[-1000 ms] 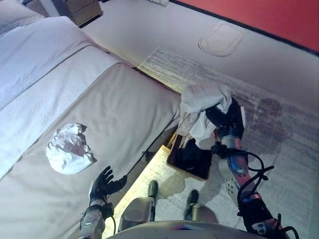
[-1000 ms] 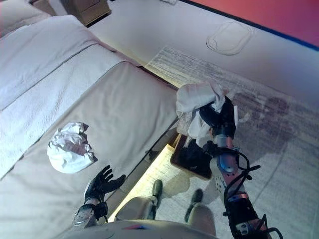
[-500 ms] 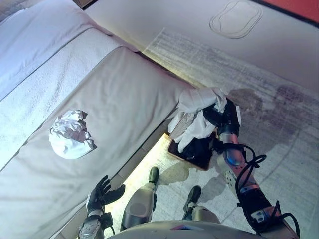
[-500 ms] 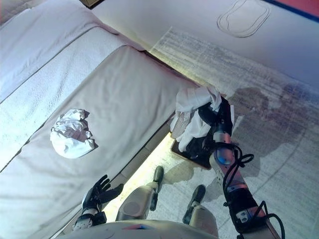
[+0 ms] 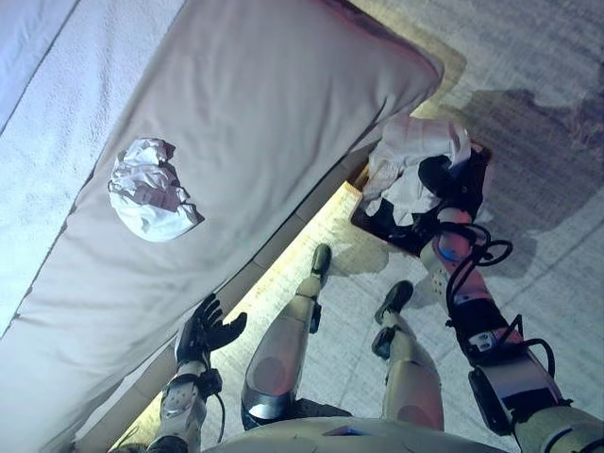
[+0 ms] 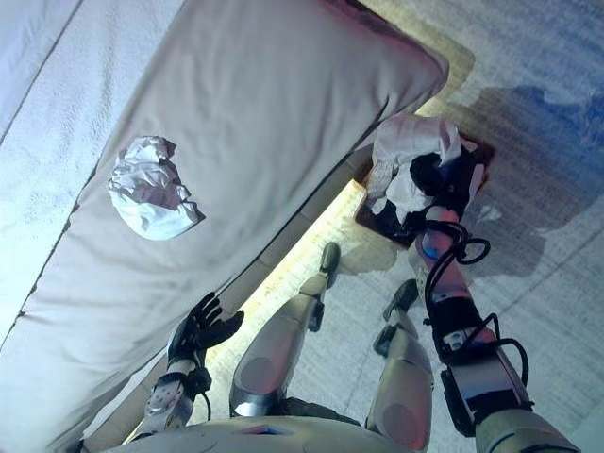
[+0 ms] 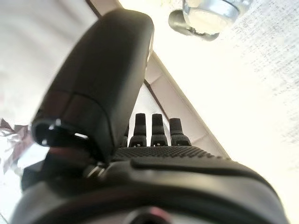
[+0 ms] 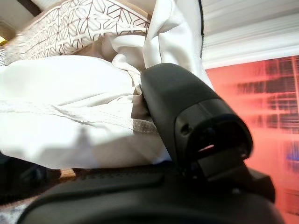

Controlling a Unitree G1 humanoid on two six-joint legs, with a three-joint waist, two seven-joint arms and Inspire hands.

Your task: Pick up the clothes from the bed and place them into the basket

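Right hand with fingers clamped on white bundled clothing over dark basket, left hand fingers spread and empty beside beige bed, crumpled white garment on it

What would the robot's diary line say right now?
right hand: holds white crumpled garment over dark basket | left hand: open, idle by bed | second white crumpled garment: on bed

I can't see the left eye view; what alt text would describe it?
The robot's right hand holds a bundle of white clothes over a dark basket on the floor beside the bed. Another crumpled white garment lies on the bed, and the left hand hangs open by its edge.
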